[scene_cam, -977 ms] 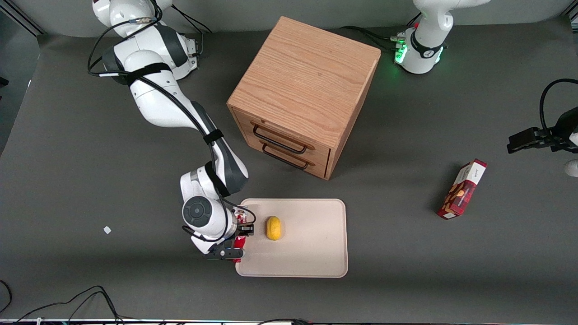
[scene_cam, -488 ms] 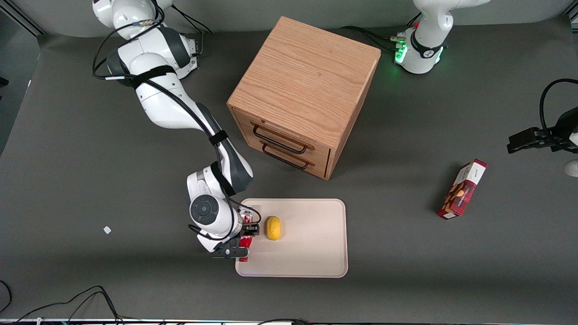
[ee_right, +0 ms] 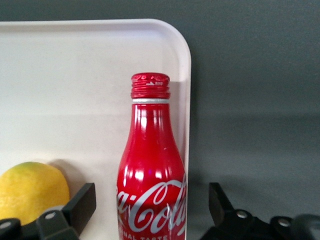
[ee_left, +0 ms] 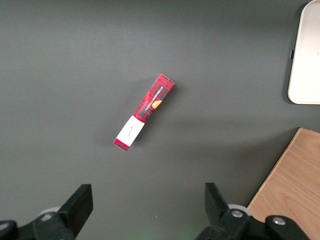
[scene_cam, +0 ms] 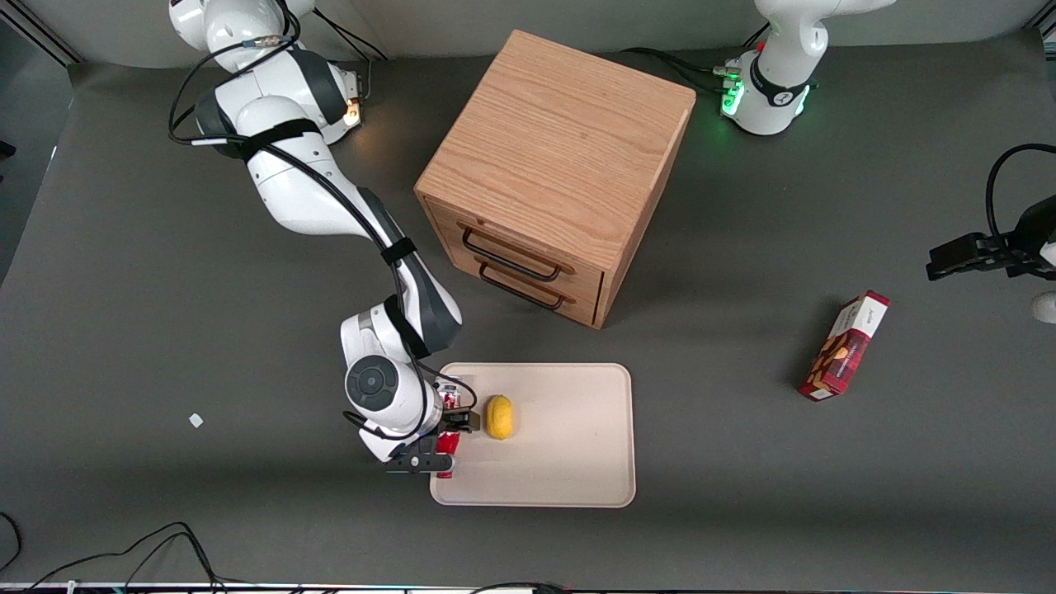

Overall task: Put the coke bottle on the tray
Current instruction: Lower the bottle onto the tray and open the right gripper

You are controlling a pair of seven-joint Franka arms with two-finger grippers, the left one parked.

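Note:
The coke bottle (ee_right: 150, 180), red with white script and a red cap, lies on the beige tray (ee_right: 75, 75) just inside the rim at the working arm's end. In the front view only red bits of the bottle (scene_cam: 447, 445) show under the wrist, at the edge of the tray (scene_cam: 561, 462). My right gripper (ee_right: 150, 207) is straight above the bottle and open. Its two black fingers (ee_right: 82, 205) stand on either side of the body, clear of it. In the front view the gripper (scene_cam: 445, 437) is over that same tray edge.
A lemon (scene_cam: 499, 417) lies on the tray beside the bottle, close to one finger; it also shows in the right wrist view (ee_right: 30, 190). A wooden drawer cabinet (scene_cam: 561, 165) stands farther from the camera. A dark red snack box (scene_cam: 843, 346) lies toward the parked arm's end.
My right gripper has moved sideways with the bottle from just off the tray's edge to over it, closer to the lemon. Its fingers now stand apart from the bottle.

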